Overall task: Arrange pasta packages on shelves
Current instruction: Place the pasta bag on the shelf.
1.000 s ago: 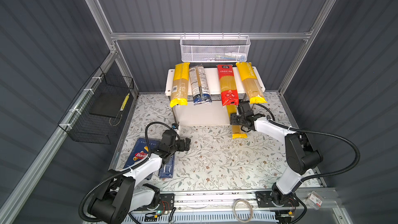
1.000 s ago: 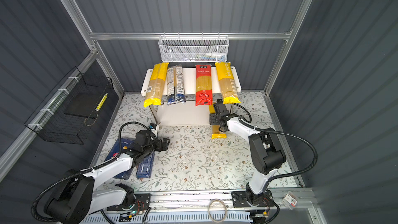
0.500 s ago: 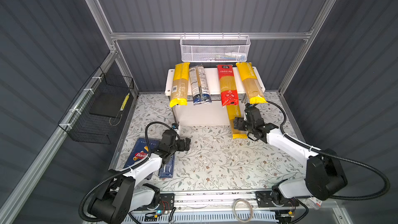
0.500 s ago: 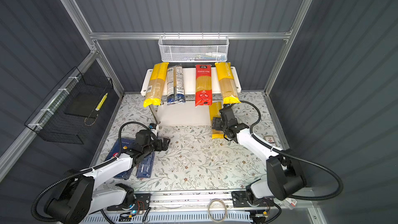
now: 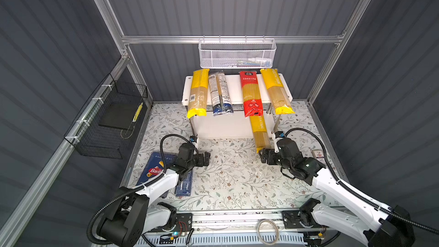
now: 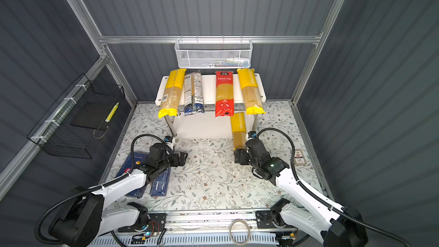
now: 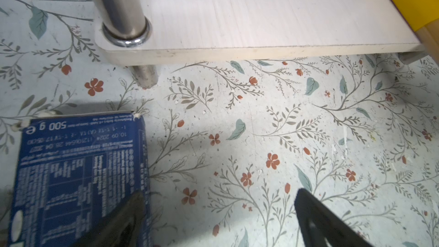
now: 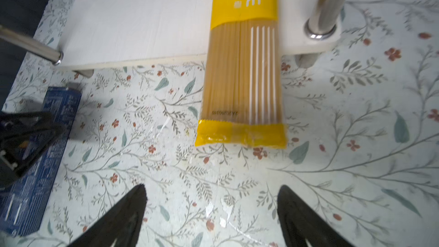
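Four slim spaghetti bags (image 5: 250, 96) lay on the upper white board (image 5: 235, 86). Just ahead of the right gripper's (image 8: 211, 191) spread, empty jaws, a fifth yellow plastic bag (image 8: 242, 79) overhung the lower white board (image 8: 142, 20). The left gripper (image 7: 218, 193) gaped empty, the narrow blue cardboard box (image 7: 78, 167) beside one jaw. That and the wide blue Barilla box (image 5: 154, 169) awaited shelving.

A yellow spaghetti bag (image 8: 242, 79) lies half on the white shelf board (image 8: 142, 20), its near end over the floral desk (image 8: 356, 162). The right gripper (image 8: 211, 188) has its jaws apart, clear of it.
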You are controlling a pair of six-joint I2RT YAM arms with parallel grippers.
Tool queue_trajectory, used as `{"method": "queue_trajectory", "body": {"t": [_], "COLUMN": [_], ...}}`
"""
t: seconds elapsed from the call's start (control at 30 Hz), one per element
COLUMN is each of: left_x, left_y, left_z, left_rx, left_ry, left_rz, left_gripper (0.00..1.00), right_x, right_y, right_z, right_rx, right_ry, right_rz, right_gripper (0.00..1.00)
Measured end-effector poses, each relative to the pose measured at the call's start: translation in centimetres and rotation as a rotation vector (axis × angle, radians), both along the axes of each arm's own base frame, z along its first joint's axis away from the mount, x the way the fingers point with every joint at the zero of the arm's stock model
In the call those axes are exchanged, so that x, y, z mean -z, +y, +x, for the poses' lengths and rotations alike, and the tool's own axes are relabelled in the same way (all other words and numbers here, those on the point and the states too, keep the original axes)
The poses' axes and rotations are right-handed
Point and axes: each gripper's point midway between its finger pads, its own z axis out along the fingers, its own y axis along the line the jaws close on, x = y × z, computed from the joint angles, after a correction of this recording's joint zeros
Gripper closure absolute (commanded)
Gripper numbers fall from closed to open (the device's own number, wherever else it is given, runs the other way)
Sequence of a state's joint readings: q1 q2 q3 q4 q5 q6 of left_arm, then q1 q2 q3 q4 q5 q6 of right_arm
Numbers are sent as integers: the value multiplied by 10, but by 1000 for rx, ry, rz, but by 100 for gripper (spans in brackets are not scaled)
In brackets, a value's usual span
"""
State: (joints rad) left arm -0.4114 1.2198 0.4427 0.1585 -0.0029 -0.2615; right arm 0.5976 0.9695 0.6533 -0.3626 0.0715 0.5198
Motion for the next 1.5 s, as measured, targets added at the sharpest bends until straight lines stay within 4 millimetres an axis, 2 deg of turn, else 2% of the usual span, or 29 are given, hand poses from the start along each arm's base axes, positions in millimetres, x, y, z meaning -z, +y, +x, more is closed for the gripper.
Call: {"method": "queue_trajectory", "body": {"t": [0.17,0.33,0.6,0.87,1.13,1.5], "left_x": [0,0,0,-1,-2,-3], "left_y": [0,0,0,0,0,-1], "left_z": [0,0,0,0,0,0], "left_rx": [0,0,0,0,0,6], "left_ry": [0,0,0,-2,-4,-8], "left_rz": [0,0,0,-1,-2,-8], "left_gripper": [0,0,0,0,0,0], "right_x": [19,30,44,65,56,68], "right_y": [14,20,34,36,41,39], "right_z": [-24,-29,-13,3,26,41], "right_rx": [-94,-121,-147,-134,-122,-86], "right_ry": [76,96,91,123,84,92], "right_rz": [44,73,78,44,49,39], "right_gripper": [12,9,7,7,6,4]}}
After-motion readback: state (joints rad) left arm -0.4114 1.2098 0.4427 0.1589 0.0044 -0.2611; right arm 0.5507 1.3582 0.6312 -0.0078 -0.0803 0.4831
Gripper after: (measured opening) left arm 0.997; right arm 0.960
